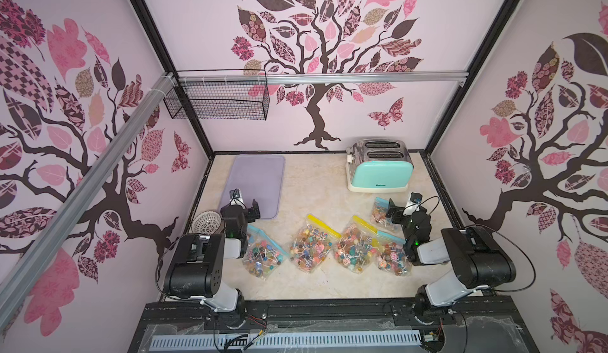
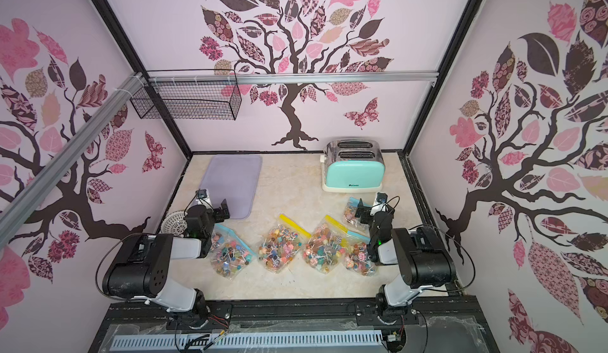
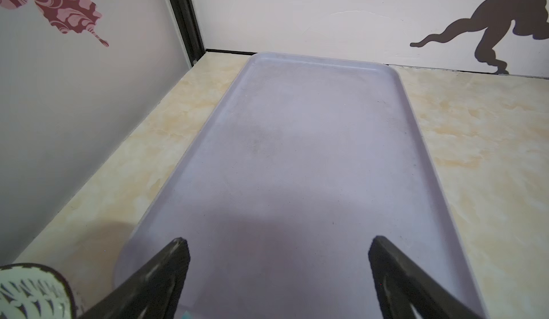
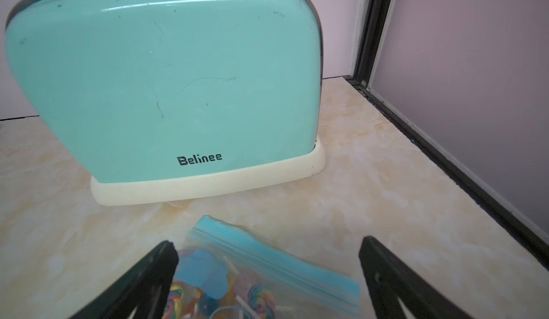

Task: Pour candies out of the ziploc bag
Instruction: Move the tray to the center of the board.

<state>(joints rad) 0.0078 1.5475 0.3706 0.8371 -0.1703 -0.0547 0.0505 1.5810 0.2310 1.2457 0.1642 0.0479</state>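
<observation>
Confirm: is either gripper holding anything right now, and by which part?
Nothing is held. The left gripper hangs with jaws open over the purple tray; the right gripper has jaws open above a blue-zipped candy bag, not closed on it.

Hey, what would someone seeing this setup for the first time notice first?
Probably the clear zip bags stuffed with bright candies, lying in a row across the front of the marble-look table, with one more at the right hand. Next comes the mint toaster at the back right, then the tree wallpaper covering the walls.
</observation>
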